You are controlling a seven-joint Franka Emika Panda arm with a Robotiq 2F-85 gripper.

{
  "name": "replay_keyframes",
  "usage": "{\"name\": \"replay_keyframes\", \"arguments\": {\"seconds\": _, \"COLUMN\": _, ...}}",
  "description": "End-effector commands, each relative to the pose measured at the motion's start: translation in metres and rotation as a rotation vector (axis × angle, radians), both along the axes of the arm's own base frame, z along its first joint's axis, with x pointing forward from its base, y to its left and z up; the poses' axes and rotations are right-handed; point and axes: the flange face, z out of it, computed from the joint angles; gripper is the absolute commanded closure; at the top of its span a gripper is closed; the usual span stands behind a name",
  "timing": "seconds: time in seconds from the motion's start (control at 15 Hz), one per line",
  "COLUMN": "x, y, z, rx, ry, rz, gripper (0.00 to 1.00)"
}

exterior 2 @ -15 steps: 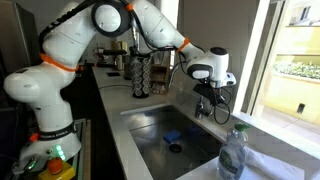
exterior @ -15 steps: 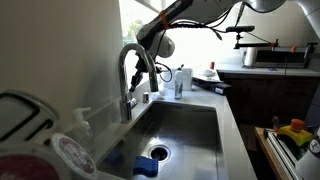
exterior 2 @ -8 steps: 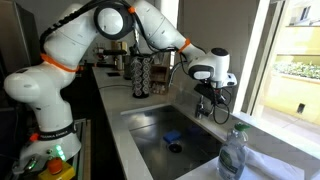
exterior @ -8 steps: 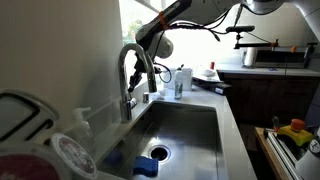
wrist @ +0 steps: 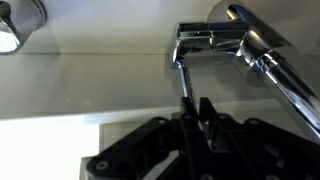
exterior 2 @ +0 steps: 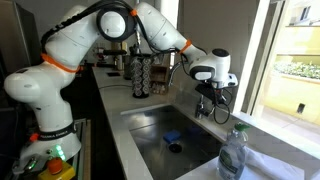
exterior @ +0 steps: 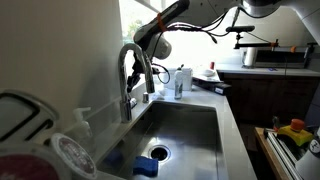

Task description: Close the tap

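Observation:
The tap (exterior: pixel 126 106) is a shiny chrome gooseneck faucet that stands behind the steel sink (exterior: pixel 226 118). It also shows in an exterior view (exterior 2: pixel 203 104). In the wrist view its chrome body (wrist: pixel 212 44) is at the top right and its thin lever (wrist: pixel 183 82) runs down between my fingers. My gripper (wrist: pixel 196 110) is shut on the lever. In both exterior views the gripper (exterior: pixel 150 74) (exterior 2: pixel 207 94) hangs right at the tap, over the back of the sink.
A blue sponge (exterior: pixel 147 168) (exterior 2: pixel 172 136) lies by the drain. A small white soap bottle (exterior: pixel 82 122) stands beside the tap. A clear plastic bottle (exterior 2: pixel 232 152) stands at the counter's near end. A carousel of coffee capsules and a white carton (exterior: pixel 181 80) stand on the counter.

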Motion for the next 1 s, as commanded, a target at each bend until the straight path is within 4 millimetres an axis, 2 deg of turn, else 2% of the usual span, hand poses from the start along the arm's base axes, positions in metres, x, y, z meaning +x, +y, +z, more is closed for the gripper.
{"name": "replay_keyframes", "arguments": {"seconds": 0.0, "x": 0.013, "y": 0.018, "z": 0.005, "rx": 0.023, "ry": -0.020, "rz": -0.006, "gripper": 0.97}}
{"name": "replay_keyframes", "arguments": {"seconds": 0.93, "x": 0.001, "y": 0.009, "z": 0.013, "rx": -0.019, "ry": -0.018, "rz": -0.017, "gripper": 0.97}}
